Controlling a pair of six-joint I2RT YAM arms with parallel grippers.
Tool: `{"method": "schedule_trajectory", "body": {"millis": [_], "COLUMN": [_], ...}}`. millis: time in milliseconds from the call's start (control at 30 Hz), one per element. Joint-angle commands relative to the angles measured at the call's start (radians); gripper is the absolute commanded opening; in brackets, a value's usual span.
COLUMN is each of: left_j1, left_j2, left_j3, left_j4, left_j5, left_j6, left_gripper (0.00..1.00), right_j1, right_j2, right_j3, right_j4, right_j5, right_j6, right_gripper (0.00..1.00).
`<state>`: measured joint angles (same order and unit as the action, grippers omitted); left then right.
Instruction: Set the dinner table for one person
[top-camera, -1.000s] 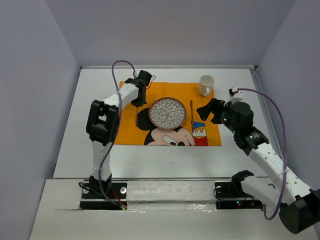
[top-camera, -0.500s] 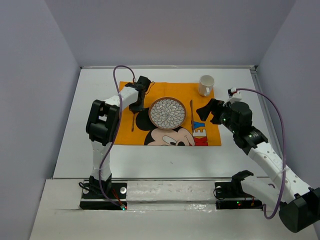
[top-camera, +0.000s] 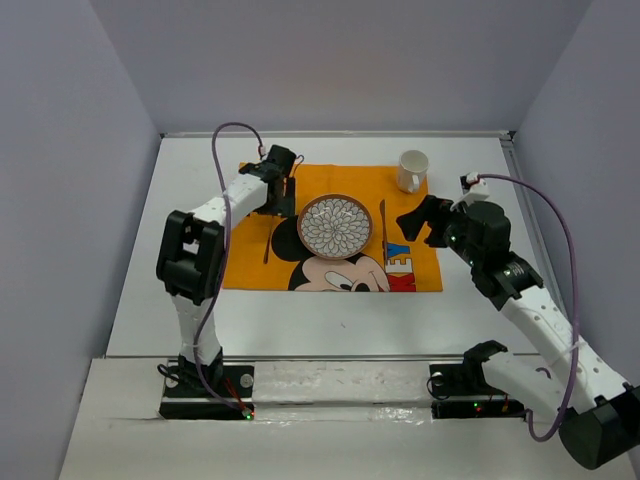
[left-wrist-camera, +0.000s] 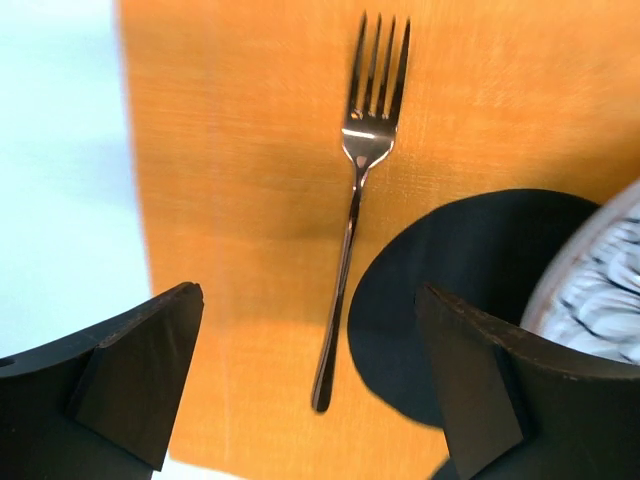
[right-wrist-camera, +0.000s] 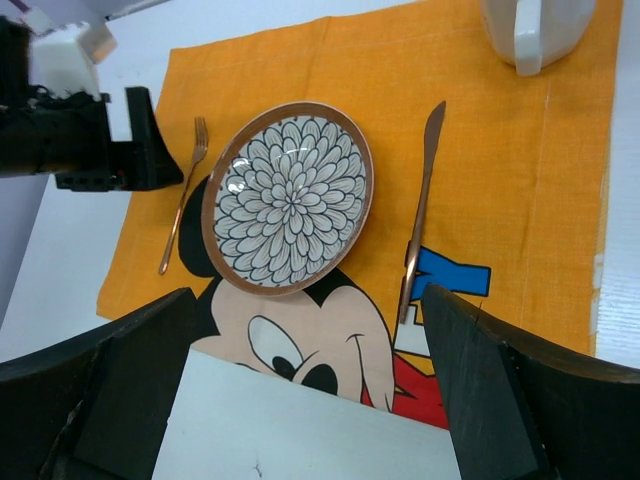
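On the white dinner table (top-camera: 300, 300) lies an orange cartoon-mouse placemat (top-camera: 400, 190). A patterned plate (top-camera: 335, 226) sits in its middle, with a fork (top-camera: 267, 240) to its left, a knife (top-camera: 381, 224) to its right and a white mug (top-camera: 412, 170) at the far right corner. My left gripper (top-camera: 278, 205) hovers open above the fork (left-wrist-camera: 352, 230), fingers (left-wrist-camera: 130, 380) wide on either side of the handle and not touching it. My right gripper (top-camera: 420, 225) is open and empty, raised at the mat's right edge, looking over plate (right-wrist-camera: 290, 195) and knife (right-wrist-camera: 420, 215).
Pale lavender walls close in the table on the left, right and far sides. The right wrist view shows the left gripper (right-wrist-camera: 100, 140) just left of the fork (right-wrist-camera: 182, 205) and the mug (right-wrist-camera: 535, 30) at the top right. Bare tabletop (right-wrist-camera: 300, 430) lies on the near side of the mat.
My left gripper has opened and let go of the fork, which now lies flat on the mat left of the plate. The left arm has pulled up and back. The right arm is nearly unmoved.
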<state>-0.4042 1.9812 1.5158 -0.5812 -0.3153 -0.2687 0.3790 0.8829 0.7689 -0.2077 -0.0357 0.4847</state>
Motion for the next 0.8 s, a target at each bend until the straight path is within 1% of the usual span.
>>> {"method": "schedule_trajectory", "body": {"millis": [0, 33, 100, 133, 167, 200, 233, 267, 300, 367, 400, 467, 533, 600, 767], "left_j1": [-0.004, -0.005, -0.013, -0.015, -0.016, -0.018, -0.018, -0.018, -0.018, -0.016, -0.018, -0.018, -0.018, -0.016, -0.018], "left_j2": [-0.254, -0.337, -0.439, -0.549, -0.603, -0.66, -0.764, -0.81, -0.896, -0.971, -1.039, -1.1, -1.174, -1.219, -1.253], "left_j3": [0.012, -0.003, -0.034, -0.054, -0.101, -0.127, -0.152, -0.204, -0.23, -0.297, -0.324, -0.392, -0.431, -0.47, -0.535], "left_j4": [0.018, 0.046, 0.101, 0.136, 0.22, 0.259, 0.335, 0.378, 0.412, 0.507, 0.536, 0.624, 0.662, 0.682, 0.709], "left_j5": [-0.088, -0.093, -0.094, -0.081, -0.026, -0.004, 0.027, 0.095, 0.128, 0.191, 0.212, 0.254, 0.272, 0.277, 0.297], "left_j6": [0.008, 0.013, 0.019, 0.023, 0.026, 0.017, 0.014, 0.013, 0.003, -0.012, -0.018, -0.026, -0.024, -0.018, -0.003], "left_gripper": [0.99, 0.99, 0.99, 0.99, 0.99, 0.99, 0.99, 0.99, 0.99, 0.99, 0.99, 0.99, 0.99, 0.99, 0.99], "right_j1": [-0.005, -0.005, -0.005, -0.005, -0.005, -0.005, -0.005, -0.005, -0.005, -0.005, -0.005, -0.005, -0.005, -0.005, -0.005], "right_j2": [-0.059, -0.077, -0.102, -0.116, -0.14, -0.153, -0.165, -0.192, -0.206, -0.234, -0.264, -0.298, -0.344, -0.377, -0.415], "right_j3": [0.11, 0.122, 0.156, 0.167, 0.177, 0.205, 0.219, 0.231, 0.254, 0.277, 0.289, 0.294, 0.294, 0.294, 0.291], "right_j4": [-0.033, -0.039, -0.05, -0.053, -0.059, -0.064, -0.067, -0.073, -0.076, -0.09, -0.093, -0.096, -0.098, -0.099, -0.121], "right_j5": [0.003, -0.004, -0.015, -0.023, -0.024, -0.024, -0.018, -0.017, -0.01, 0.016, 0.031, 0.069, 0.092, 0.15, 0.218], "right_j6": [-0.037, -0.038, -0.05, -0.058, -0.064, -0.077, -0.083, -0.09, -0.11, -0.123, -0.132, -0.141, -0.158, -0.179, -0.224], "right_gripper": [1.0, 1.0, 1.0, 1.0, 1.0, 1.0, 1.0, 1.0, 1.0, 1.0, 1.0, 1.0, 1.0, 1.0, 1.0]}}
